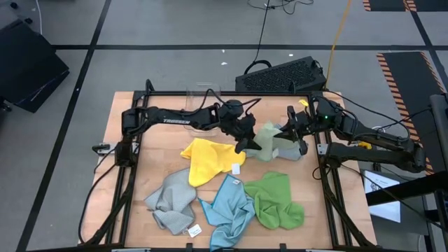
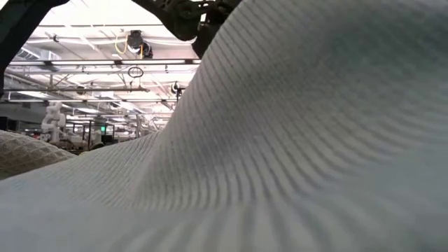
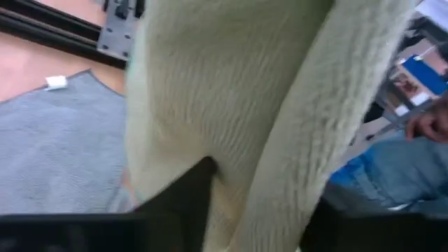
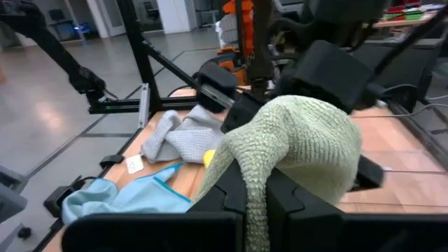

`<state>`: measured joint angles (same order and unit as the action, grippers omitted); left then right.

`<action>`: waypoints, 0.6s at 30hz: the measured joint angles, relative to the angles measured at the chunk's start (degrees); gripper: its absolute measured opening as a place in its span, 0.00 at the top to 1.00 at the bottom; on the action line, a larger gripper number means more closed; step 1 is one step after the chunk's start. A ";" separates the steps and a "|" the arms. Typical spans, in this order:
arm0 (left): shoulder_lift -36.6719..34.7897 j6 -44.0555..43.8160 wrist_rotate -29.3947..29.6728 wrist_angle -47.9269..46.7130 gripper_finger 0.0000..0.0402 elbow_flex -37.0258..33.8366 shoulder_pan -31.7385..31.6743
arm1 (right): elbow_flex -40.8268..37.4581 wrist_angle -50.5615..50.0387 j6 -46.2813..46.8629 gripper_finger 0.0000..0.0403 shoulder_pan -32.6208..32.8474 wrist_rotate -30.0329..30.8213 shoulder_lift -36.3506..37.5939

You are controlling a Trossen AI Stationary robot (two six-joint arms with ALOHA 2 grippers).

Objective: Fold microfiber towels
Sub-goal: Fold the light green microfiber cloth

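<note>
The right gripper (image 4: 255, 183) was clenched on the pale green towel (image 4: 301, 147), which hung between it and the left gripper (image 1: 245, 143), still closing on that towel. Best to keep both edges taut and level before laying it on the tabletop (image 1: 150, 150).

A big pale grey towel (image 2: 301, 140) with thin ridges fills most of the picture, rising in a soft hump. A dark robot arm (image 2: 189, 17) shows at the top. Behind it is a big room with ceiling beams (image 2: 84, 66) and lights.
</note>
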<state>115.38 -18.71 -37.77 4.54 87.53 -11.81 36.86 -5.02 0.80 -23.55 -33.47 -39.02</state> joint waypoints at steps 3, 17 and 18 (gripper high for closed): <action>-0.90 -3.47 -1.09 -2.14 0.87 0.00 -0.12 | 0.00 -0.11 0.02 0.99 -0.02 1.76 0.02; -10.23 -14.61 18.98 -16.11 0.98 0.04 7.66 | -0.04 -3.78 23.72 0.96 0.04 1.68 -0.19; -10.19 -15.82 20.78 -16.13 0.97 0.04 8.79 | -0.04 -4.64 27.29 0.96 0.05 1.60 -0.22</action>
<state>105.19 -34.53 -16.99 -11.60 87.57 -3.02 36.82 -9.66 28.09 -23.50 -31.88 -39.24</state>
